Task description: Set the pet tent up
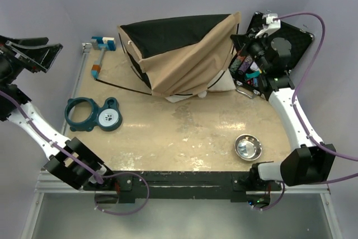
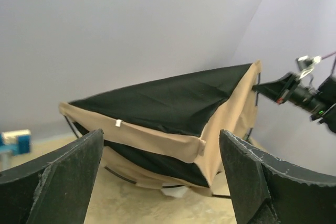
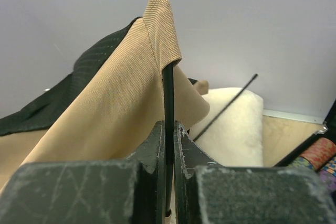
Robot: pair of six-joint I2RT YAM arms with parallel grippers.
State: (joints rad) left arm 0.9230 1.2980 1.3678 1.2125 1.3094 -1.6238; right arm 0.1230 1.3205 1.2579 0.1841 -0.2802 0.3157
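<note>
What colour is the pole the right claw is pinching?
Black; the pole shows best in the right wrist view.

The table (image 1: 184,132) has a worn tan top with pale scuffs across the middle. At its far middle lies the pet tent (image 1: 184,60), slumped, tan cloth with black lining showing. A white cushion (image 1: 224,84) pokes out at the tent's right foot, touching it. Toward the left edge lies a teal ring-shaped piece (image 1: 94,115) with a white disc in its smaller end. In the far left corner lies a blue and white tool (image 1: 103,42), too small to name. Near the front right sits a shiny metal bowl (image 1: 248,147). At the far right lies a black tray (image 1: 299,40), possibly overhanging the table's edge.
</note>
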